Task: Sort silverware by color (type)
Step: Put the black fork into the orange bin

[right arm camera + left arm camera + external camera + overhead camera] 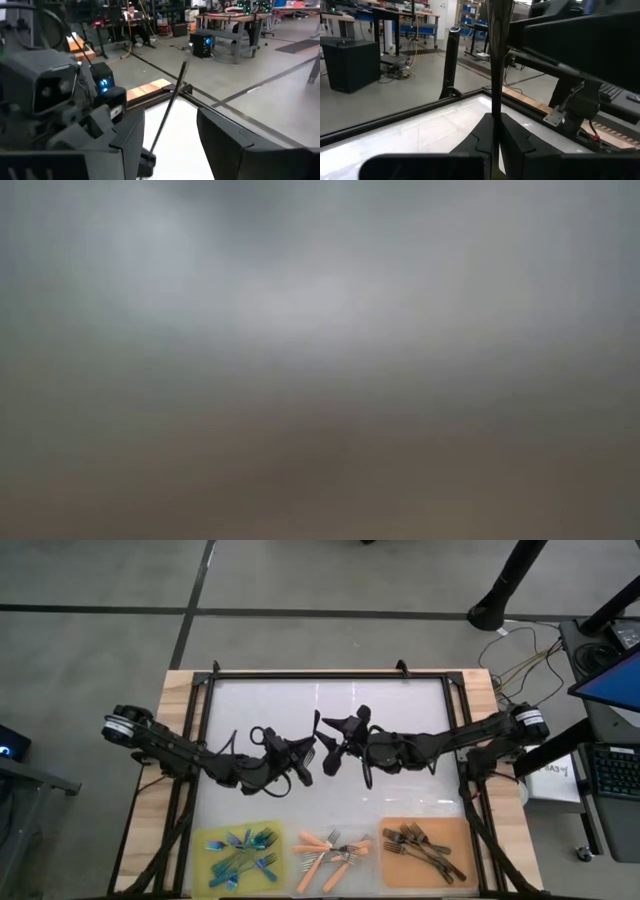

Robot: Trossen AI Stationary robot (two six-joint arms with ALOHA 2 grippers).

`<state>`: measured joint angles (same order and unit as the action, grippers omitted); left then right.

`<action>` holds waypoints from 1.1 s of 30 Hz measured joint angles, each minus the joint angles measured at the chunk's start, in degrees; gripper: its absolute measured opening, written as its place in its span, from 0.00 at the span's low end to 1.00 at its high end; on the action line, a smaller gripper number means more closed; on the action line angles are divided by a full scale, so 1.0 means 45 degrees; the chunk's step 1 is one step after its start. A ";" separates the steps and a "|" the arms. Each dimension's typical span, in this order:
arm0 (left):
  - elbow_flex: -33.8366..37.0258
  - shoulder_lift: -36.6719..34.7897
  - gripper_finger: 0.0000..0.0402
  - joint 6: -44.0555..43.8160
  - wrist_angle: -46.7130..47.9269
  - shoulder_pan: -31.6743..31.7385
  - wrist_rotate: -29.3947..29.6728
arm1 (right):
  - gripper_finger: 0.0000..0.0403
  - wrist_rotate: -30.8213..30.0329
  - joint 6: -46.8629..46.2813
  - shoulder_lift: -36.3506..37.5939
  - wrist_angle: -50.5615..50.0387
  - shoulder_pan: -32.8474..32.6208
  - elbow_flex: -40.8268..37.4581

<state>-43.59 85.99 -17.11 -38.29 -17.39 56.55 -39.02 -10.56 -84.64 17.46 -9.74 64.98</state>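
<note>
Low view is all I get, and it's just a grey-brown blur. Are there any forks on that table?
Observer: Yes. From above, three piles lie along one edge of the table: blue-teal forks on a yellow mat, orange-handled forks in the middle, and dark forks on an orange mat.
Operator: And the arms?
Observer: They meet over mid-table. The left gripper is shut on a single fork.
Operator: What about the other one?
Observer: The right gripper is open, and that fork's handle passes between its fingers.
</note>
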 joint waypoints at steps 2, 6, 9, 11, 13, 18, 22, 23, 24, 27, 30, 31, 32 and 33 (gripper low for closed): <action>0.0000 0.0047 0.00 -0.0006 -0.0001 0.0005 -0.0010 | 0.42 -0.0019 -0.0012 -0.0156 0.0266 0.0024 -0.0002; -0.0062 0.0175 0.00 0.0027 -0.0245 -0.0025 -0.0101 | 0.41 -0.0001 -0.0012 -0.0200 0.0378 0.0124 0.0013; -0.0279 0.0315 0.00 0.0315 -0.0258 -0.0044 -0.0335 | 0.40 -0.0001 -0.0007 -0.0223 0.0426 0.0241 0.0022; -0.0480 0.0424 0.00 0.0596 -0.0246 -0.0048 -0.0456 | 0.39 -0.0008 -0.0007 -0.0229 0.0461 0.0296 0.0022; -0.0703 0.0570 0.00 0.0870 -0.0261 -0.0049 -0.0457 | 0.37 -0.0005 -0.0002 -0.0229 0.0488 0.0325 0.0022; -0.1047 0.0813 0.00 0.1394 -0.0218 -0.0049 -0.0386 | 0.28 0.0037 0.0005 -0.0229 0.0479 0.0341 0.0022; -0.1059 0.0813 0.00 0.1416 -0.0197 -0.0044 0.0084 | 0.14 0.0229 0.0259 -0.0229 0.0458 0.0337 0.0022; -0.1059 0.0813 0.00 0.1421 -0.0190 -0.0044 0.0224 | 0.09 0.0388 0.0323 -0.0229 0.0453 0.0339 0.0022; -0.1059 0.0813 0.00 0.1443 -0.0162 -0.0044 0.0239 | 0.06 0.0666 0.0323 -0.0229 0.0478 0.0341 0.0027; -0.1059 0.0813 0.00 0.1445 -0.0131 -0.0049 0.0238 | 0.03 0.1284 0.0295 -0.0224 0.0478 0.0341 0.0037; -0.1059 0.0813 0.01 0.1445 -0.0132 -0.0049 0.0228 | 0.02 0.1429 0.0323 -0.0208 0.0463 0.0341 0.0040; -0.1059 0.0813 0.02 0.1442 -0.0124 -0.0049 0.0233 | 0.02 0.1444 0.0326 -0.0200 0.0430 0.0341 0.0042; -0.1059 0.0813 0.03 0.1438 -0.0094 -0.0049 0.0233 | 0.02 0.1452 0.0341 -0.0190 0.0380 0.0341 0.0042; -0.1059 0.0813 0.04 0.1444 -0.0048 -0.0049 0.0233 | 0.02 0.1451 0.0357 -0.0139 0.0251 0.0341 0.0042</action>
<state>-48.36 89.65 -10.62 -38.51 -17.61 57.60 -32.49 -8.95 -85.26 18.59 -8.21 65.17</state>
